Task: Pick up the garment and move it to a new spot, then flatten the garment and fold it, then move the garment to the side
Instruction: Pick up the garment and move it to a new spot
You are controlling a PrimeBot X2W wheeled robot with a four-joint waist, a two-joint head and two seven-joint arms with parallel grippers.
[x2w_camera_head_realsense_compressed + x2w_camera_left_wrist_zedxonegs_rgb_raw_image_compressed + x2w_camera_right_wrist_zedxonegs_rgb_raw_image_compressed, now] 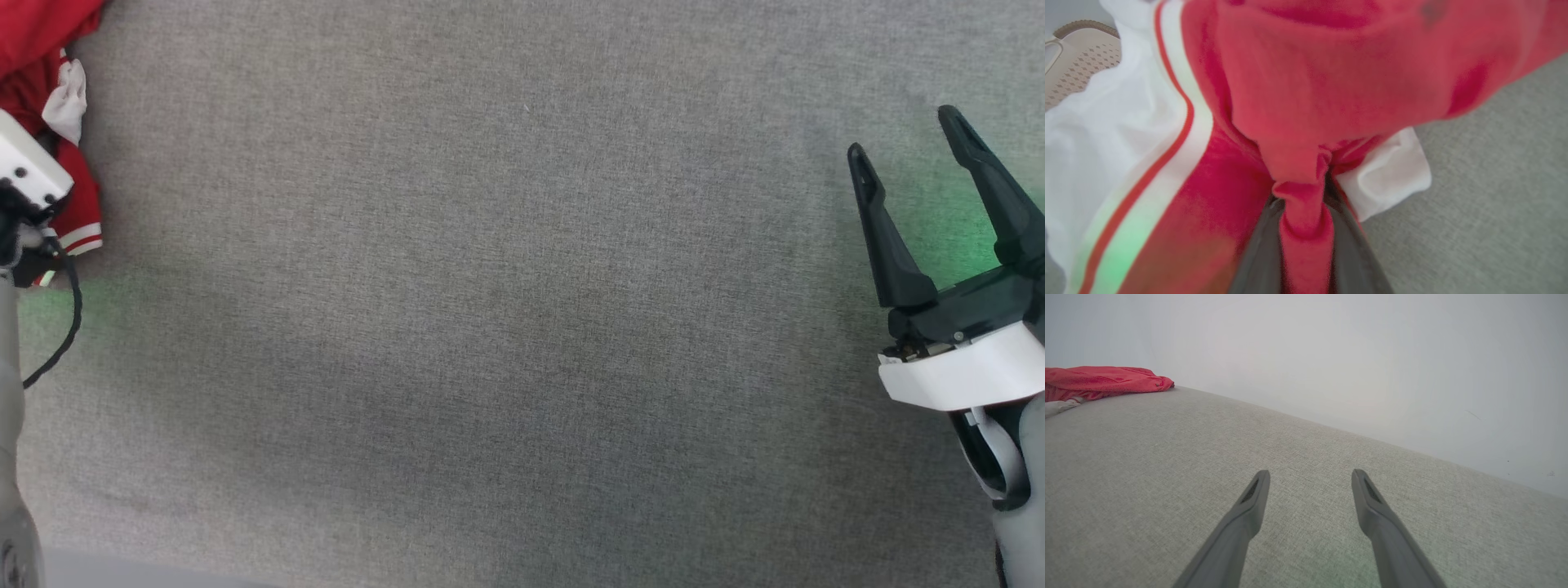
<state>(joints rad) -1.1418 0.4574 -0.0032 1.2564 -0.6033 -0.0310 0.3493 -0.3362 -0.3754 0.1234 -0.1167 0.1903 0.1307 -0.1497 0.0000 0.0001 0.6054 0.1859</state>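
The left pincer (1303,192) is clamped on a bunched fold of the garment (33,37), heaped at ten o'clock on the table (522,327). The right pincer (901,131) is spread wide and empty at three o'clock. Recommended: lift clear before carrying centreward, as the narrow pinch may slip.

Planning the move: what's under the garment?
Grey cloth surface shows beside the garment, whose red fold the left hand pinches. Anything beneath the heap is covered.
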